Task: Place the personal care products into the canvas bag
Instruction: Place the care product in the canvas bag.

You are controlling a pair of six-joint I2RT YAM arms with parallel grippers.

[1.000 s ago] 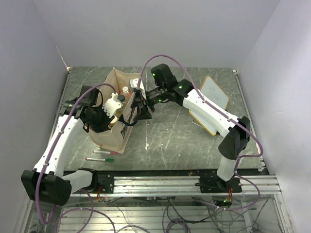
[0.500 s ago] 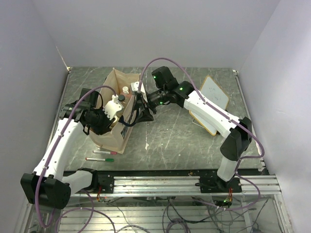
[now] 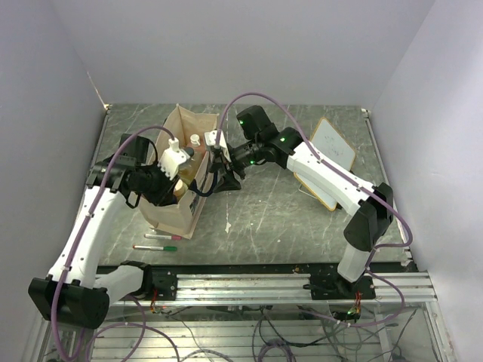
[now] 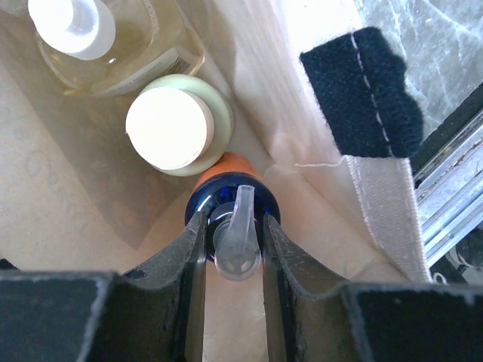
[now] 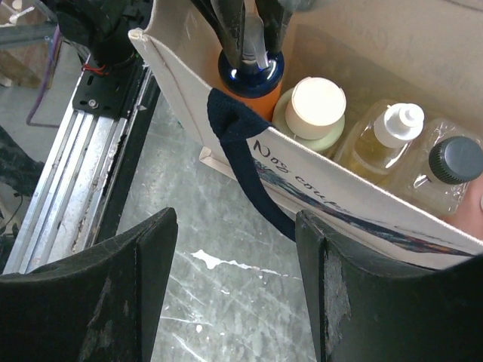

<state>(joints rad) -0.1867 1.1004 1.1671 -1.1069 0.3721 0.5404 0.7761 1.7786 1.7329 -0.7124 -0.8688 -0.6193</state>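
My left fingers [image 4: 196, 240] were clamped on the pump top of the orange bottle [image 4: 230, 177], which sat inside the canvas bag [image 4: 260, 75], tucked into one corner. Just beyond those fingers stood the pale green bottle [image 4: 170, 128], right against the orange one, and past it the amber bottle [image 4: 121, 56]. The clear bottle [image 5: 453, 162] came next along the same row in the bag. A navy strap [image 5: 245, 162] hung down the bag's outer side, in line with the gap between my right fingers [image 5: 151, 264]. Those were spread apart and held nothing, outside the bag above the desk [image 5: 226, 302]. Well to their right lay the whiteboard [image 3: 333, 151].
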